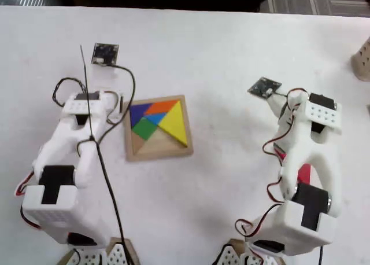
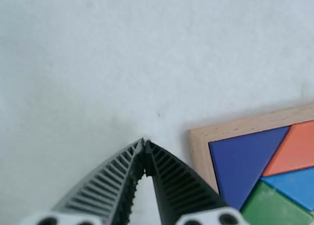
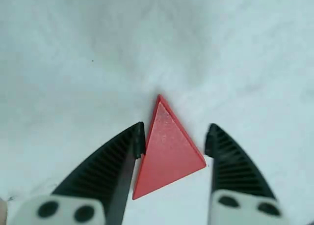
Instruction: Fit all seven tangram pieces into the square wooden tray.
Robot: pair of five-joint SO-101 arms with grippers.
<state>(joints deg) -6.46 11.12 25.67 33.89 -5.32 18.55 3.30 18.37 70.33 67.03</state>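
Observation:
The square wooden tray [image 1: 158,151] lies between the two arms. It holds a blue triangle [image 1: 137,114], an orange piece [image 1: 163,107], a light blue piece [image 1: 154,119], a green piece [image 1: 144,129] and a yellow triangle [image 1: 174,124]; its near part is bare wood. My left gripper [image 2: 144,143] is shut on nothing, just off the tray's corner [image 2: 197,135] and beside the blue triangle [image 2: 240,156]. A red triangle [image 3: 167,147] lies flat on the table between the fingers of my open right gripper [image 3: 175,132]. It peeks out from under the right arm [image 1: 303,175].
White tabletop all around. A tan object [image 1: 362,59] stands at the far right edge. Loose cables [image 1: 107,178] run over the left arm and past the tray's left side. The table's far edge [image 1: 185,7] meets a dark floor.

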